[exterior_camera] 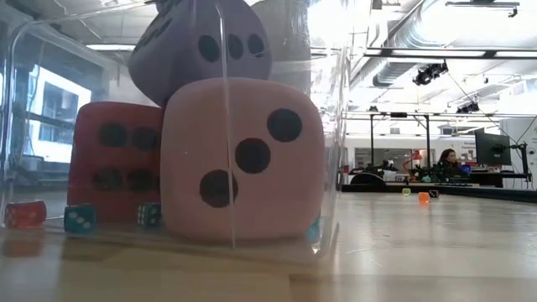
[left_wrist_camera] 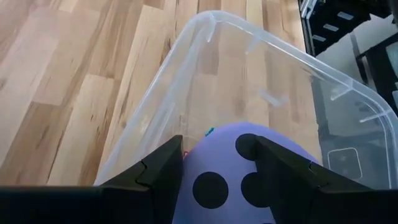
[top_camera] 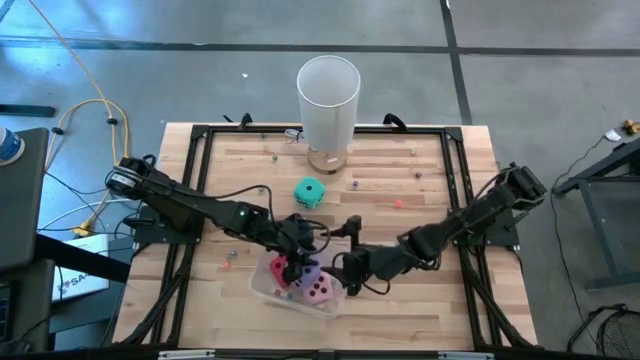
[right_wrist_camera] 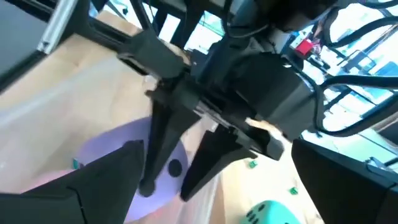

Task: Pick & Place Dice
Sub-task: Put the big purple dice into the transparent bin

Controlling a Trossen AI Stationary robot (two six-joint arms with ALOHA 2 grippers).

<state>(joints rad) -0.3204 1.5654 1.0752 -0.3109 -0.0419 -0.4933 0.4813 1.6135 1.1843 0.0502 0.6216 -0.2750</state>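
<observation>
Seen from overhead, a clear plastic bin [top_camera: 297, 287] sits on the wooden table [top_camera: 420, 300], and both dark arms reach in to meet at it. The left gripper [top_camera: 297, 262] hangs over the bin, while the right gripper [top_camera: 347, 283] waits just beside the bin's edge with its fingers spread wide and nothing between them. The teal-green die [top_camera: 310, 192] lies alone on the table, between the bin and a tall white cylinder [top_camera: 328, 97] standing at the table's far edge. From this height the bin's contents read as red, pink and purple dice.

The table-level view looks straight through the bin's wall [exterior_camera: 336, 151] and shows the stacking: the red die [exterior_camera: 113, 164] and the pink die [exterior_camera: 243, 159] rest on the bin floor touching each other, with the purple die [exterior_camera: 201, 46] above them, resting against the top of the pink one. Tiny coloured dice [exterior_camera: 80, 220] lie along the bin floor, and small beads [exterior_camera: 423, 199] dot the table beyond. A person [exterior_camera: 445, 159] sits far back in the room.

The left wrist view shows the grip: the two dark fingers [left_wrist_camera: 158, 171] pinch the purple die [left_wrist_camera: 239, 171] over the bin [left_wrist_camera: 273, 68].

The right wrist view shows the left gripper [right_wrist_camera: 171, 183] from the side, its fingers straddling the purple die [right_wrist_camera: 118, 155], with the teal-green die [right_wrist_camera: 267, 211] beyond the bin
</observation>
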